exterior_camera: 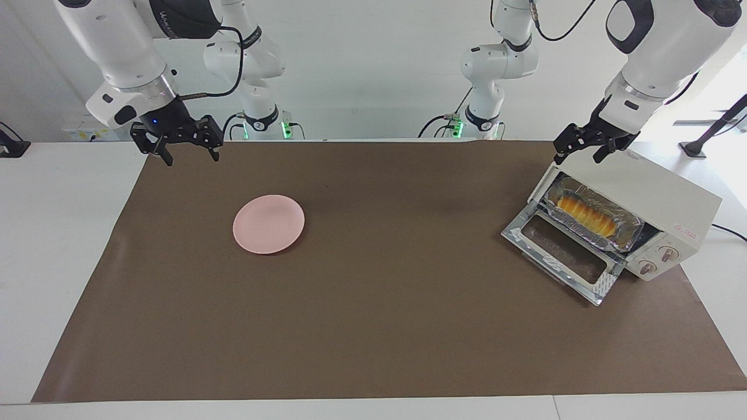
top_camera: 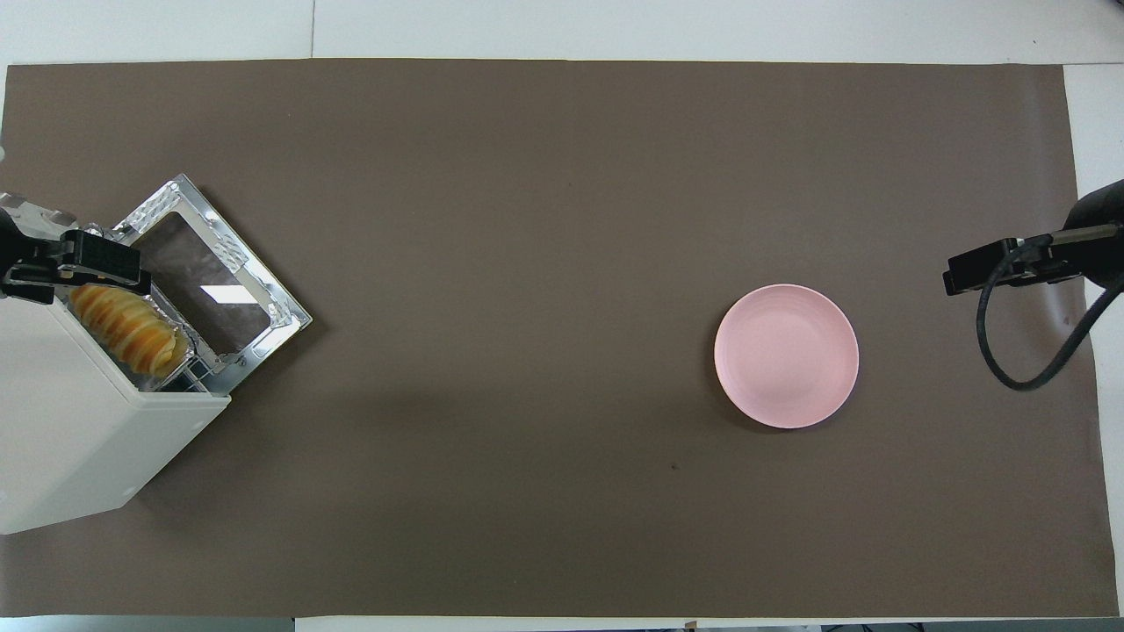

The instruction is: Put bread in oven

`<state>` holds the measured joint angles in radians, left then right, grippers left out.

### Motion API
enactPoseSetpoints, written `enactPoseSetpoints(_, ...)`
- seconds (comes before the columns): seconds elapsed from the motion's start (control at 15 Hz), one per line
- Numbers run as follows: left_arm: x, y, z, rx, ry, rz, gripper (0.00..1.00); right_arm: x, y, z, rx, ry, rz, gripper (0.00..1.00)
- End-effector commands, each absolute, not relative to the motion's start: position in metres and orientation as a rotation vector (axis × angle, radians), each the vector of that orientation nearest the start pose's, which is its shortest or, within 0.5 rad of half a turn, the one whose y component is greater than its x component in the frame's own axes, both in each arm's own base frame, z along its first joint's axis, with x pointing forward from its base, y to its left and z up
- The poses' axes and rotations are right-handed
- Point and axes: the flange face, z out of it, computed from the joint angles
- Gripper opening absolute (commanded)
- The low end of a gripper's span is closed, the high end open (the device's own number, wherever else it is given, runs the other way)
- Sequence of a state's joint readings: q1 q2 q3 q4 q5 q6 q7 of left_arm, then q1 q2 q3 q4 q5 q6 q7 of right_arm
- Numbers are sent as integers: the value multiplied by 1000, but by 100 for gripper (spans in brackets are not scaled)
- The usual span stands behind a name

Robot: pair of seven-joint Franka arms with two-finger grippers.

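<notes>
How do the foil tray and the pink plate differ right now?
The foil tray is rectangular, crinkled and silver; the pink plate is round and smooth. The tray holds the bread; the plate holds nothing. The tray sits inside the oven, whose door is folded down open; the plate lies on the brown mat, toward the right arm's end. Neither is touched by a gripper.

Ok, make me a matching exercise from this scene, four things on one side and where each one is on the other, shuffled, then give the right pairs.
Things:
1. bread
2. pink plate
3. left gripper
4. oven door

Places:
A. bare, on the brown mat
B. folded down, open
C. on the foil tray in the oven
D. over the oven's top

Pairs: 1-C, 2-A, 3-D, 4-B
</notes>
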<state>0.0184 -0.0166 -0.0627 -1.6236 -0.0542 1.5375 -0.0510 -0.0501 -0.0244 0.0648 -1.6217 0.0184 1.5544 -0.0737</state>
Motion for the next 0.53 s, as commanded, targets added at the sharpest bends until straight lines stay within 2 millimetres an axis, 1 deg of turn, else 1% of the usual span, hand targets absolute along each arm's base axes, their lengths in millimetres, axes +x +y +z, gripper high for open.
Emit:
enactPoseSetpoints(0.0,540,-28,599,-3200,-40,106,100,537,6,614,-3108,-152,75,100)
enactPoseSetpoints(0.07,541,-28,600,-3200,-40,103,100,537,7,614,-3109,-155,75,100)
enactPoseSetpoints(0.13,545,-29,596,-3200,-37,130,100,537,6,614,-3108,-152,72,100)
enactPoseSetpoints(0.2,548,-29,598,-3200,-36,133,100,537,7,614,-3107,-155,75,100)
enactPoseSetpoints(0.27,547,-29,598,-3198,-34,160,100,537,7,614,-3107,-155,75,100)
enactPoseSetpoints(0.47,547,-32,598,-3192,-18,139,100,537,6,614,-3109,-152,75,100)
